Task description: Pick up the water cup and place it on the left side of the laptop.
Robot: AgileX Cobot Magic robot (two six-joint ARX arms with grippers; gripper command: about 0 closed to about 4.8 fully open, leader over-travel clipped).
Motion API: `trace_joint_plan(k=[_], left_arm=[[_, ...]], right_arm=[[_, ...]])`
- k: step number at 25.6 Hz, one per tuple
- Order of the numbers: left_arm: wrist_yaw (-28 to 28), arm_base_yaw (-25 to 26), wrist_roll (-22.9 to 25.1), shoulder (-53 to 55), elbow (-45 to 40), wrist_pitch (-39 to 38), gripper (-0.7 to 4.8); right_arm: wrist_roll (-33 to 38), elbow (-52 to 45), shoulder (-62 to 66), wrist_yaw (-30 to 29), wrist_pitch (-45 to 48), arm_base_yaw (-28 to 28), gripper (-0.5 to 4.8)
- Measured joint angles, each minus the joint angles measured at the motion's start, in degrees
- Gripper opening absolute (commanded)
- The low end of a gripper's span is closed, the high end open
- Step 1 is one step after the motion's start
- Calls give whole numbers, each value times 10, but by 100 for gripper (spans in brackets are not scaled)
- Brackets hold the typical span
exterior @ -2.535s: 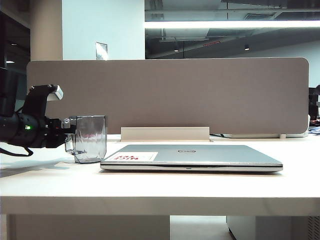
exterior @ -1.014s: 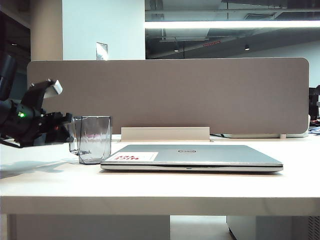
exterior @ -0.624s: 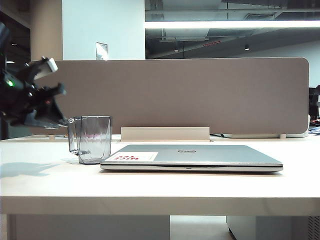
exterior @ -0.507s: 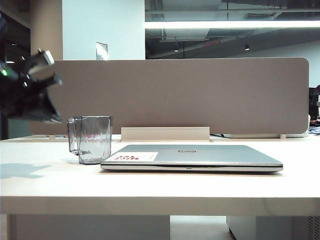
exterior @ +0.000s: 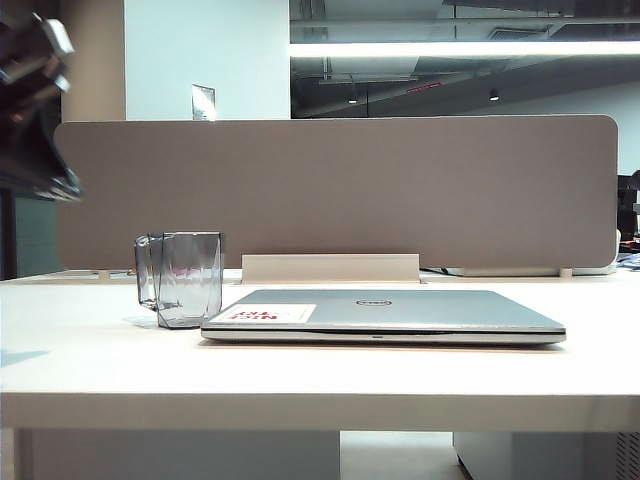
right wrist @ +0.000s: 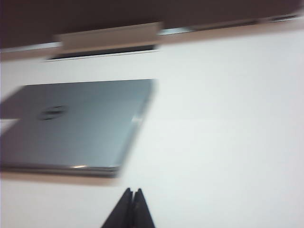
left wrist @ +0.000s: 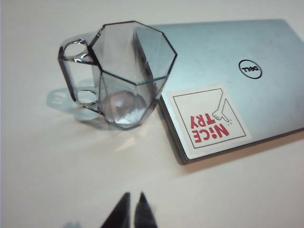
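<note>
The cup (exterior: 181, 278) stands upright on the desk (exterior: 320, 375), just beside the laptop's (exterior: 385, 314) left edge, its handle turned away from the laptop. From the left wrist view the cup (left wrist: 118, 73) is empty, faceted and grey-tinted, and its base sits close against the laptop's (left wrist: 228, 80) corner; whether they touch I cannot tell. The laptop is closed, lid up, with a round logo (left wrist: 250, 70) and a white sticker (left wrist: 208, 121) with red print near the corner by the cup. The left gripper (left wrist: 132, 210) hangs above the desk, well apart from the cup, its jaws drawn together with only a thin slit between them and nothing in them. In the exterior view the left arm (exterior: 35, 105) is high at the left edge, clear of the desk. The right gripper (right wrist: 132, 207) has its jaws closed and empty, over bare desk near the laptop (right wrist: 76, 123); that view is blurred. A grey partition (exterior: 340, 190) runs behind the desk.
</note>
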Motion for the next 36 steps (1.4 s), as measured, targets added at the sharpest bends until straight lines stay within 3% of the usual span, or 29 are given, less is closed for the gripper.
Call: trace_joint_plan(k=[2,5,13,20,36], left_arm=[[-8,-7,-2,-57,-32,1,15],[-16,-7,-3,-114,-70,2,15],[-53,-7,-39,-311,-154,-4,-4],[-76,-7,-39,-405,-161,-2,-4],[-89,-7,-38,-408,-162,0,-4]], right_arm=[[-13,0,0,45,-9,0,-1],[-16,0,0,58,-20,0,-1],[-17,0,0,59,-30,0,-1],[-17,0,0,59,-30,0,-1],[-17,0,0,59,-30,0,-1]])
